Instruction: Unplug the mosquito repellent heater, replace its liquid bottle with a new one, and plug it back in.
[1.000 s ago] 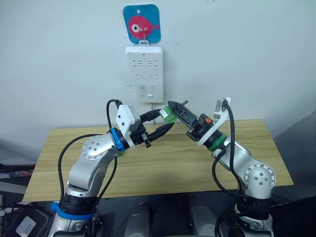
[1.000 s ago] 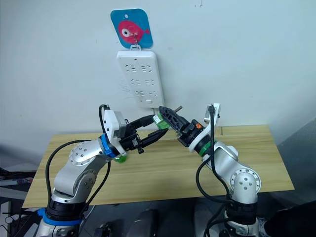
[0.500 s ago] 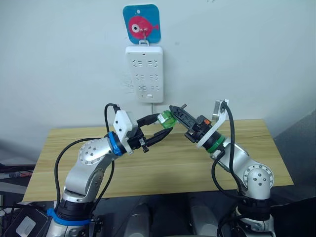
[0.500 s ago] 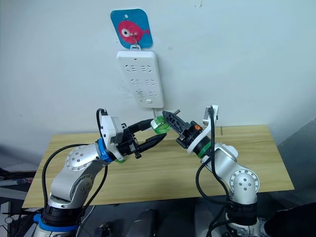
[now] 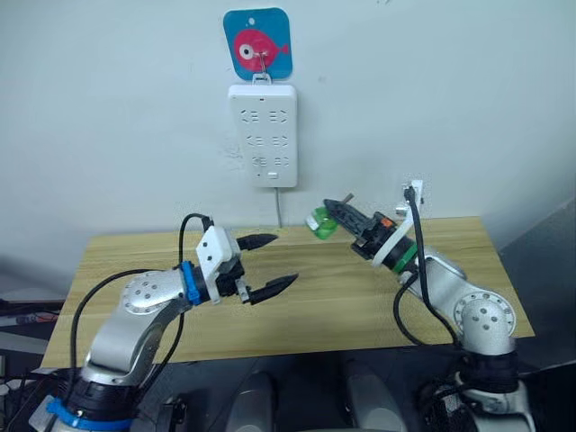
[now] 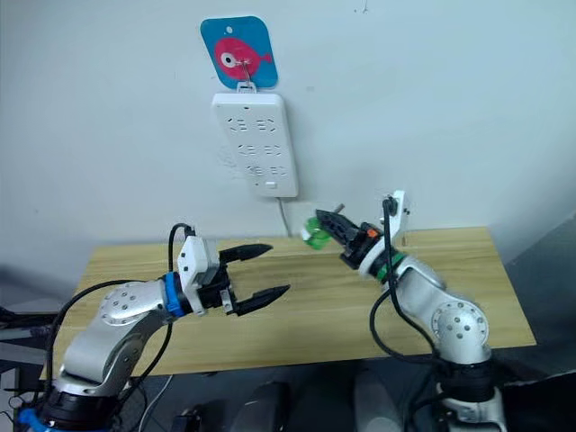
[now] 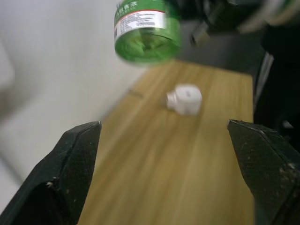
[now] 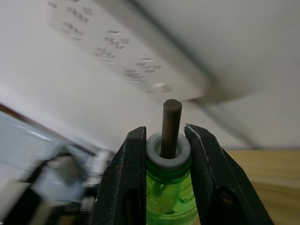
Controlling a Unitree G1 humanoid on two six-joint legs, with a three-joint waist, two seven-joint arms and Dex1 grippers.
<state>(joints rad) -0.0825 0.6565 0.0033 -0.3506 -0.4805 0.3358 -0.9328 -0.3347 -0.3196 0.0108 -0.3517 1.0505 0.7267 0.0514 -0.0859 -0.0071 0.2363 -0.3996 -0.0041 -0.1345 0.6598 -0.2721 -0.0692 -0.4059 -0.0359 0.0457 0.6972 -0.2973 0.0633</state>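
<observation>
Left wrist view: mosquito repellent heater (image 7: 185, 99) lies beyond spread left gripper (image 7: 164, 159).

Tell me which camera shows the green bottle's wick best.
The right wrist view: the dark wick rises from the white collar of the green bottle, clamped in the right gripper. The left wrist view shows its base and label; the head views show it small.

The liquid bottle (image 8: 168, 199) is translucent bright green with a white collar, a dark brown wick and a red, white and green label. Below the white power strip (image 5: 263, 134), the table (image 5: 342, 292) shows pale wood grain. Above the strip hangs a blue tag (image 5: 258, 42) with a pink fish. The heater (image 7: 185, 99) is plain white. Both grippers' fingers (image 5: 277, 286) are black.
</observation>
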